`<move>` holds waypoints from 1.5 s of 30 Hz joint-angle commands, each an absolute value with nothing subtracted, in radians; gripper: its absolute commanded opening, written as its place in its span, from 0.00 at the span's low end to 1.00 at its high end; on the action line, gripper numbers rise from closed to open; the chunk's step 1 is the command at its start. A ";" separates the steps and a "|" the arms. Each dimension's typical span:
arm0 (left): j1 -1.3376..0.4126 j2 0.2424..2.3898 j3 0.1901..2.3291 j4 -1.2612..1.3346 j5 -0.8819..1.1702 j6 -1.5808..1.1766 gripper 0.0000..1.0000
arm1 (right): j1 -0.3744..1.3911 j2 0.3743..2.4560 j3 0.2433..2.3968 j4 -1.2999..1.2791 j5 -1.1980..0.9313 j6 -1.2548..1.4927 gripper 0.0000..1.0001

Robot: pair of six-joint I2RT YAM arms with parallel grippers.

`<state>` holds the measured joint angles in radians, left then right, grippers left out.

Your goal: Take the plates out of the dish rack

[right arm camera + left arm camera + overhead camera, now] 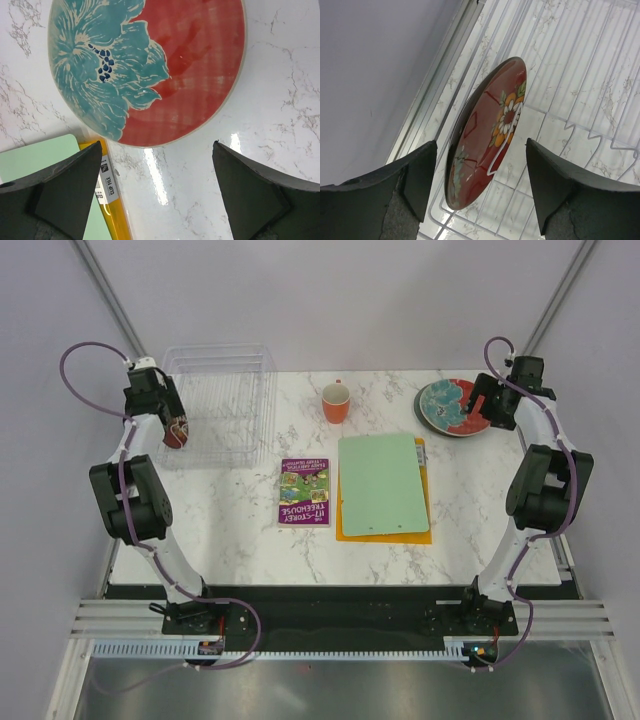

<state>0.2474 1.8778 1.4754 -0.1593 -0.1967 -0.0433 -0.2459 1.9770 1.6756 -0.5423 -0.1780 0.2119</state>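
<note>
The left gripper's (479, 150) jaws stand apart either side of the red flowered plate (492, 125), which is tilted on edge at the left end of the clear dish rack (580, 75). The right gripper's (157, 150) jaws gape above the teal-and-red plate (150, 70), which lies flat on the marble table (280, 125).

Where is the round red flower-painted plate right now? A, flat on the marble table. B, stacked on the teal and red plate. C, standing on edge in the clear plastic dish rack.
C: the red plate stands on edge in the dish rack, inside the open left gripper.
</note>
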 commanded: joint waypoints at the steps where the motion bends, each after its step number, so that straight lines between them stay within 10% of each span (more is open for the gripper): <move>1: 0.258 1.921 1.531 -0.115 -0.169 -0.087 0.75 | -0.241 1.930 1.674 -0.517 -0.187 0.195 0.98; 8: 0.256 1.954 1.526 -0.083 -0.193 -0.071 0.54 | -0.239 1.922 1.671 -0.518 -0.192 0.192 0.98; 15: 0.256 1.911 1.494 -0.026 -0.192 -0.060 0.02 | -0.230 1.925 1.664 -0.515 -0.186 0.190 0.98; 45: 0.137 1.502 1.480 -0.082 -0.318 0.080 0.02 | -0.215 1.671 1.597 -0.541 -0.228 0.205 0.98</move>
<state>0.1429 1.6405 1.4353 -0.0776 -0.4049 0.1352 -0.2214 1.7817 1.6012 -0.5461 -0.1493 0.2050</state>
